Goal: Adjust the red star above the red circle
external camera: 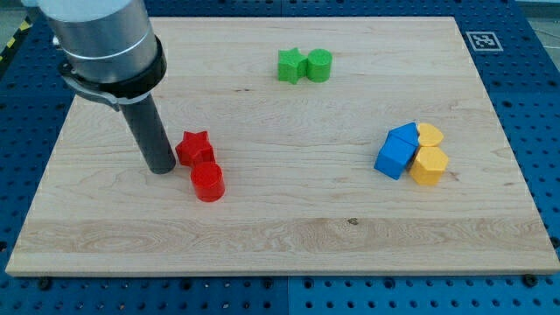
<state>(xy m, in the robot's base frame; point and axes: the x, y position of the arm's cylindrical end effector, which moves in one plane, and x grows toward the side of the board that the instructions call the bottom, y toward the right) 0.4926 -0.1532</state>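
A red star (194, 147) lies on the wooden board at the view's left of centre. A red circle (208, 182) sits just below it and slightly to the right, touching it or nearly so. My tip (162, 169) rests on the board just left of the red star, close to its left side, and up-left of the red circle. The rod rises from the tip to the grey arm body at the view's top left.
A green star (290, 65) and a green circle (319, 66) sit side by side near the view's top centre. At the right, two blue blocks (397, 153), a yellow heart (430, 134) and a yellow hexagon (430, 165) cluster together. The board's edge (262, 269) runs along the bottom.
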